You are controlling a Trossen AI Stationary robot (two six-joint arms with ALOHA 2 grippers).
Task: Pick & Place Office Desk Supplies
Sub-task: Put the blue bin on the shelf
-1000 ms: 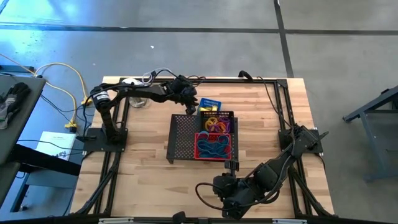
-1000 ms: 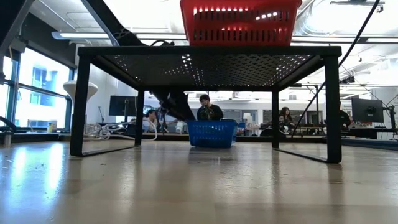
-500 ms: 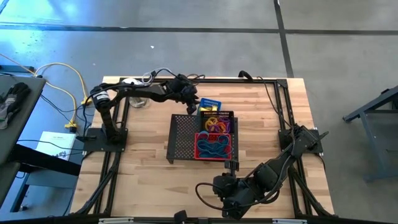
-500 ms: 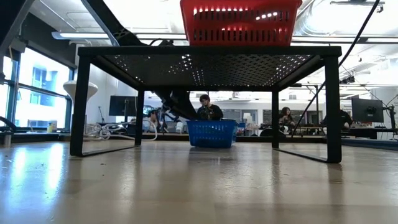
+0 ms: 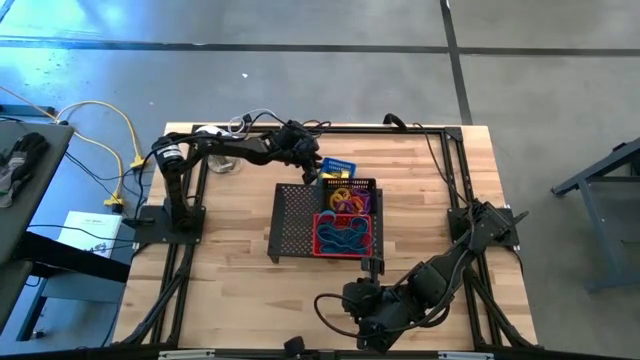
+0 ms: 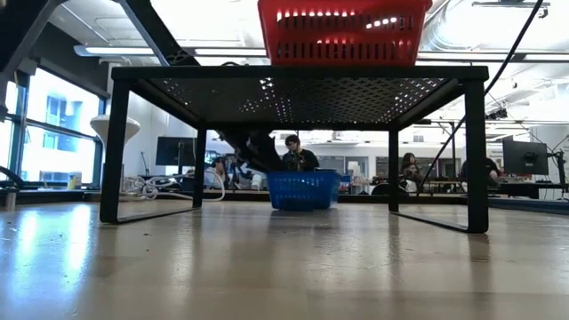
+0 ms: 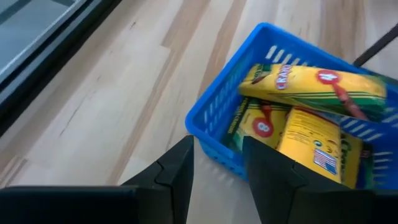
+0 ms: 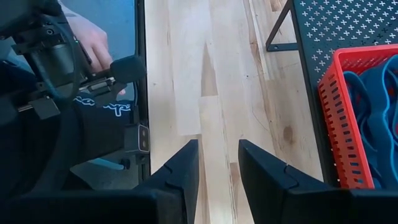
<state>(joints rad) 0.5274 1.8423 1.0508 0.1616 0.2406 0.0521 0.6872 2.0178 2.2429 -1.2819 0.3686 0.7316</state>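
— Clearly parted and clamping nothing at the left gripper, poised just beside a corner of the blue basket, upper centre of the overhead frame. Why there?

— Probably lined up for the yellow crayon boxes stacked inside, or for the rim itself; hard to call.

— And the right gripper?

— Narrowly parted, empty, parked over bare wood at lower centre, near the black mesh tray; likely waiting. Blue rubber bands lying in the red basket on that tray, purple and orange rings just above in frame.

— Surroundings?

— Pale plank table on grey concrete floor; open office beyond, with a person seated among desks.
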